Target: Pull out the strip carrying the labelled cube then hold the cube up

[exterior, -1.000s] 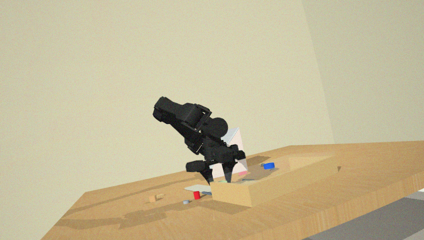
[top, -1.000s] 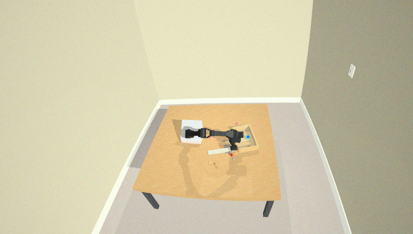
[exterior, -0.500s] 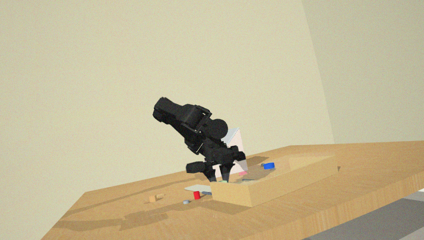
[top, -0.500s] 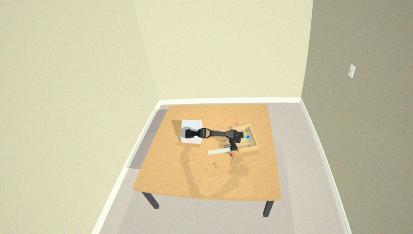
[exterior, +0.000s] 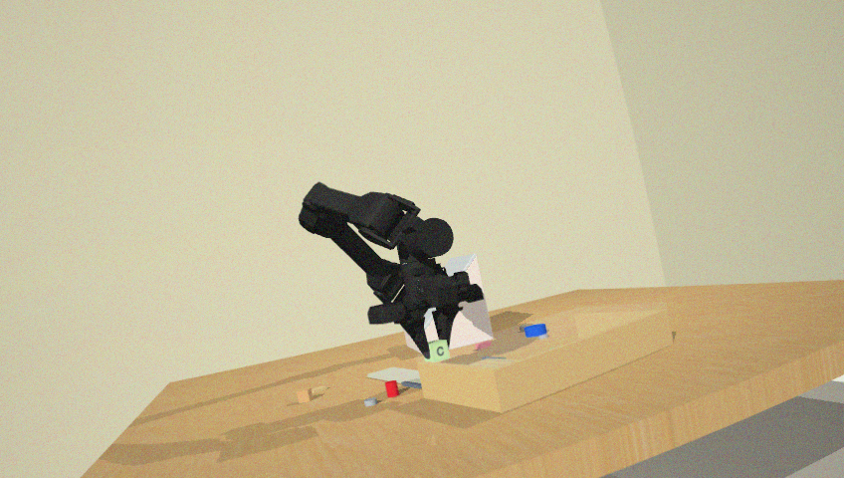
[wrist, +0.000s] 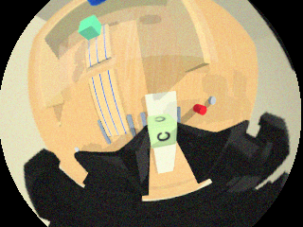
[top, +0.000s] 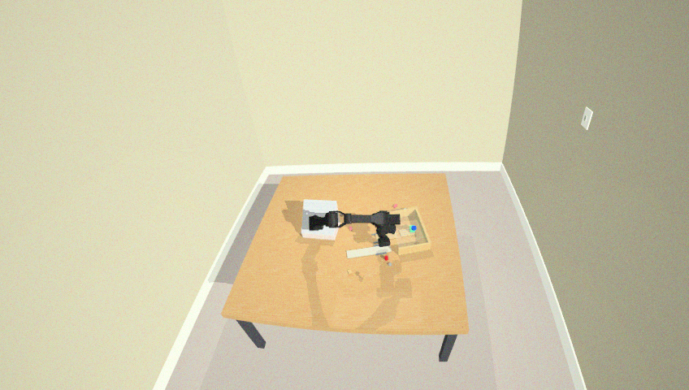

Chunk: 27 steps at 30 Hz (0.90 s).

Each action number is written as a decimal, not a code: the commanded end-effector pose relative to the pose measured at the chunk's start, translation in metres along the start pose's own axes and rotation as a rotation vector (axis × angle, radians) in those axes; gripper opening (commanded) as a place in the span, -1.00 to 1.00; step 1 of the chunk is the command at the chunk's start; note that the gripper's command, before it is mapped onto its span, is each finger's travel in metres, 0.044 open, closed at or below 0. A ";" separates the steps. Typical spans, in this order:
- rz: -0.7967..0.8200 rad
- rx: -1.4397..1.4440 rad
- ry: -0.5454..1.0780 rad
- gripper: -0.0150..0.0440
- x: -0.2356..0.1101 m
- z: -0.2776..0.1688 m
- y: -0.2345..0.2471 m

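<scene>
Labelled cube gripped in part-open pincer.

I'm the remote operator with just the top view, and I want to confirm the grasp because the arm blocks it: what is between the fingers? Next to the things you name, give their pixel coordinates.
Observer: A light-green cube (exterior: pixel 439 351) (wrist: pixel 162 131), with the fingers (top: pixel 384 244) (exterior: pixel 438 349) shut on it.

Operator: What label does it carry?

Observer: A dark letter C, on the side facing the exterior camera.

Operator: And the blue-lined strip, is that one whole?

Observer: No, the wrist view shows it in two pieces, a near one (wrist: pixel 108 101) and a far one (wrist: pixel 99 46), with a gap between.
</scene>
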<state>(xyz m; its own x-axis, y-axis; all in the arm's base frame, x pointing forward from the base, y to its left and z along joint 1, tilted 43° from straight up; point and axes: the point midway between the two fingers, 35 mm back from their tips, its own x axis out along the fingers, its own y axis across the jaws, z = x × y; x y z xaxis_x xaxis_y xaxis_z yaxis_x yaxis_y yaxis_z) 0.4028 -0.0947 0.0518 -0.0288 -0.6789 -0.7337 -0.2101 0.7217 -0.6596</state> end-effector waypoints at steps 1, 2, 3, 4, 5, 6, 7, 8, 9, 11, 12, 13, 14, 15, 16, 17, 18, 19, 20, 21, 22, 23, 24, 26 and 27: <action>0.002 -0.003 0.003 -0.49 -0.009 -0.014 0.008; 0.002 -0.004 0.004 -0.49 -0.012 -0.018 0.010; 0.002 -0.004 0.004 -0.49 -0.014 -0.021 0.012; 0.002 -0.005 0.004 -0.49 -0.015 -0.023 0.012; 0.002 -0.005 0.004 -0.49 -0.015 -0.023 0.013; 0.002 -0.005 0.004 -0.49 -0.015 -0.023 0.013; 0.002 -0.005 0.004 -0.49 -0.015 -0.024 0.013; 0.002 -0.005 0.004 -0.49 -0.015 -0.025 0.014; 0.002 -0.005 0.005 -0.49 -0.015 -0.028 0.015; 0.002 -0.005 0.005 -0.49 -0.016 -0.034 0.019; 0.002 -0.006 0.005 -0.49 -0.016 -0.037 0.020; 0.003 -0.006 0.005 -0.49 -0.016 -0.040 0.022; 0.003 -0.006 0.005 -0.49 -0.016 -0.043 0.024; 0.003 -0.006 0.005 -0.49 -0.017 -0.046 0.025; 0.003 -0.006 0.005 -0.49 -0.017 -0.049 0.027; 0.003 -0.006 0.005 -0.49 -0.017 -0.052 0.029; 0.003 -0.007 0.006 -0.49 -0.017 -0.055 0.030; 0.003 -0.007 0.006 -0.49 -0.017 -0.058 0.032; 0.003 -0.007 0.006 -0.49 -0.017 -0.062 0.034; 0.003 -0.007 0.006 -0.49 -0.017 -0.065 0.035; 0.003 -0.007 0.006 -0.49 -0.017 -0.068 0.037; 0.004 -0.007 0.006 -0.49 -0.017 -0.072 0.039; 0.004 -0.007 0.007 -0.49 -0.016 -0.075 0.040; 0.004 -0.008 0.007 -0.49 -0.016 -0.082 0.044; 0.004 -0.008 0.007 -0.49 -0.016 -0.085 0.045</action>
<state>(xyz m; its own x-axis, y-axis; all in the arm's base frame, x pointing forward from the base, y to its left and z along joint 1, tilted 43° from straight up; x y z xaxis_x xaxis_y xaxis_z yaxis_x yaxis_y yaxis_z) 0.3220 -0.0658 0.0503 -0.0362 -0.6808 -0.7316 -0.2192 0.7196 -0.6588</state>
